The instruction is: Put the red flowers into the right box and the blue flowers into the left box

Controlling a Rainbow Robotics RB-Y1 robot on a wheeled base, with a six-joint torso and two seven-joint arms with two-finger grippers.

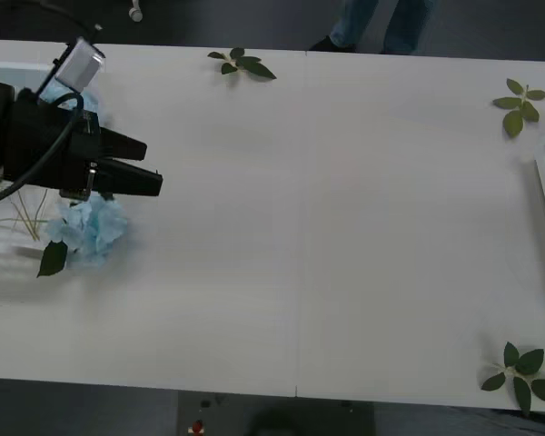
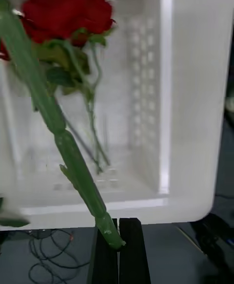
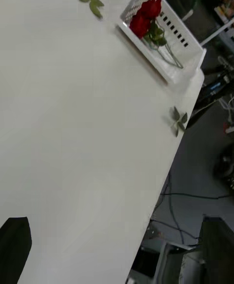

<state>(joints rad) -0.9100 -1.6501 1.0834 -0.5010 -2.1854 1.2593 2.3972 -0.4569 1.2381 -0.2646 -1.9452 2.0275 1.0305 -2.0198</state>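
One red rose [image 2: 63, 11] on a thick green stem is pinched at its stem end between the black jaws of the right gripper [image 2: 118, 245], which are closed tight on it, the bloom hanging over the right box [image 2: 190, 118], a shallow white plastic tray with a slotted wall. Other red flowers [image 3: 146, 13] already lie inside that tray, seen from the left wrist camera; their exact count cannot be told. The tray sits at the right end of the white worktop [image 1: 345, 227].

At the opposite end, pale sky-blue fluffy flower clusters [image 1: 93, 227] with green leaves rest at the rim of the left box [image 1: 9, 250], a white translucent tray; whether the heads lie fully inside cannot be told. The left gripper [image 1: 136, 163] moves high above the table, jaws parted and empty.

No task flowers remain on the open worktop; loose green leaf sprigs [image 1: 241, 64] lie at its edges. Judgement: sorting is nearly complete; the held rose awaits release, and the blue cluster's seating may need checking.
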